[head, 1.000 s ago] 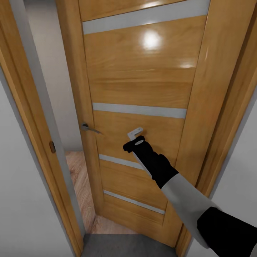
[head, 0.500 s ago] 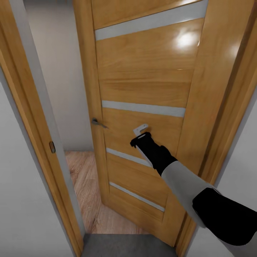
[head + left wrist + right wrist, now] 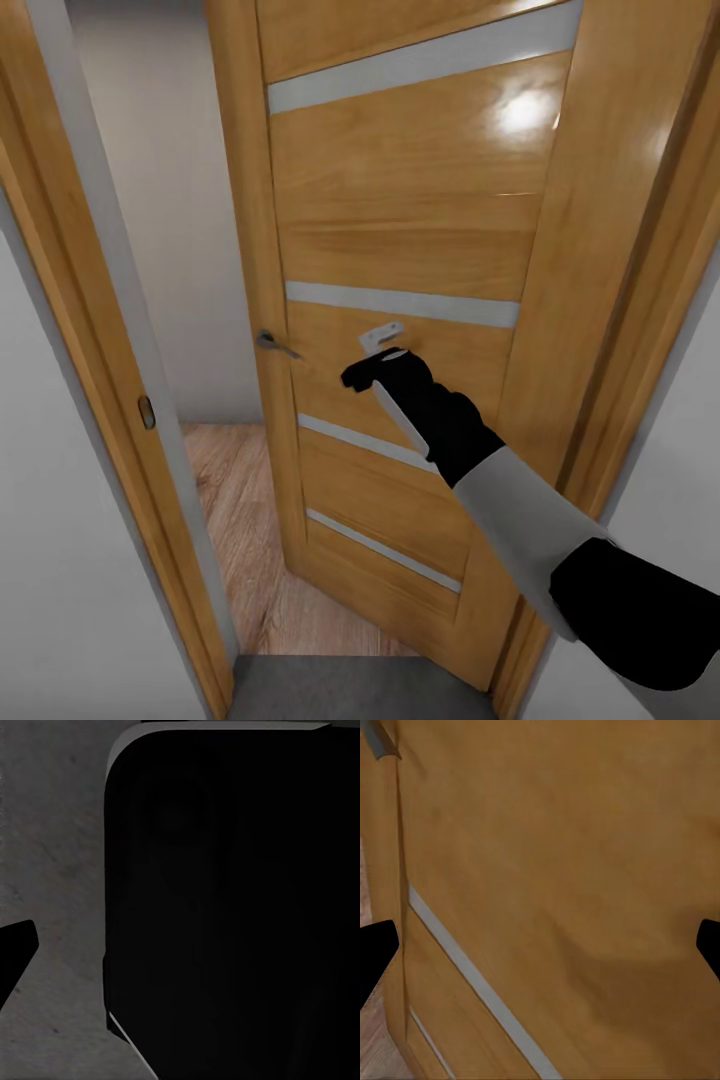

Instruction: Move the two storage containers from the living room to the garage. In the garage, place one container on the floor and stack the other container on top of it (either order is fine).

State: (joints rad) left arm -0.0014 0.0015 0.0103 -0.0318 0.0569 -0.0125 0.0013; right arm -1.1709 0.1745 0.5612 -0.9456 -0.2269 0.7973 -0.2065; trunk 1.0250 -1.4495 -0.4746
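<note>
The two storage containers are out of view. In the head view my right gripper is stretched forward against the face of the orange-wood door, right of its metal handle. The right wrist view looks flat onto the door panel, and the right gripper is open, its dark fingertips at the frame edges with nothing between them. The left wrist view has one dark fingertip over the grey concrete floor beside my black body.
The door stands partly open, leaving a narrow gap on its left. Light wood-plank flooring and a pale wall lie beyond. The door frame bounds the gap at left, with white walls on both sides. Grey concrete is underfoot.
The door swung further open in the first half second, widening the gap. Since then the door has stayed put and my right gripper has shifted slightly left along its face.
</note>
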